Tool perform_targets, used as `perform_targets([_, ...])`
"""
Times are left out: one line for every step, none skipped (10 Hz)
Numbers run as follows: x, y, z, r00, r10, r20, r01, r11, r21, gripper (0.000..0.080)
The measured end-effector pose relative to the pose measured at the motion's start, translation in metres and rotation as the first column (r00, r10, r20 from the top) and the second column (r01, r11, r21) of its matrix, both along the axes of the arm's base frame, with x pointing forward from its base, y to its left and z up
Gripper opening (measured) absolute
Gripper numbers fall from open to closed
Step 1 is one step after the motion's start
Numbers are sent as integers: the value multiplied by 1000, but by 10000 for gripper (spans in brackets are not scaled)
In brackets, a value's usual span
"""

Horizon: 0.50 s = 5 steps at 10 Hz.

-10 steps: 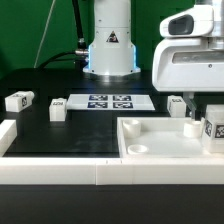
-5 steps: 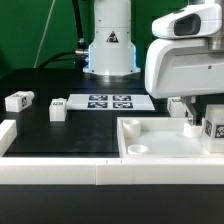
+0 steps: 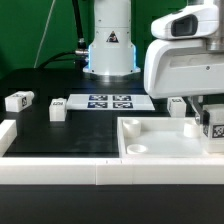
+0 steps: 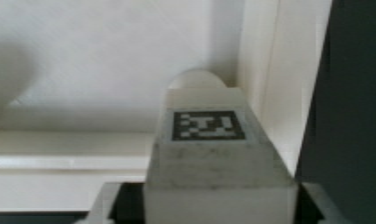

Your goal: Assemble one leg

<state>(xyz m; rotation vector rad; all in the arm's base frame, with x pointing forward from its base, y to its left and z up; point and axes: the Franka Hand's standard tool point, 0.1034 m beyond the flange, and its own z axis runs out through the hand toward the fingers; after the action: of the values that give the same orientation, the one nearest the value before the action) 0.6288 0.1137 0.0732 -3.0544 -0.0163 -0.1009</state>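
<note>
My gripper [image 3: 204, 118] hangs at the exterior view's right, over the near right corner of the large white tray-like part [image 3: 160, 150]. It is shut on a leg [image 3: 214, 128], a small white post with a black-and-white tag. In the wrist view the leg [image 4: 206, 140] stands out from between the two jaws of the gripper [image 4: 206, 200], tag facing the camera, with the tray's inner wall [image 4: 96, 110] behind it. The leg's lower end is hidden in both views.
Two more legs [image 3: 18, 101] [image 3: 57, 108] lie on the black table at the left, another [image 3: 178, 103] behind the tray. The marker board [image 3: 105, 101] lies before the robot base [image 3: 108, 50]. A white rail [image 3: 50, 173] runs along the front.
The gripper's white body has shifted a little toward the exterior view's left. The held leg stays at about the same spot over the tray's corner.
</note>
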Motion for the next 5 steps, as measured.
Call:
perform_targets([0,0,0,986,-166,-17,166,986,25,291])
perform_targets([0,-1,0,954,-297,-30,298,954,30,291])
perform_targets([0,-1,0,925,-379,-37,380,924,32,291])
perform_targets([0,-2,0,854,-518,-53,520,854,32,291])
perform_targets([0,-3,0,788,-612,-68,615,788,34,291])
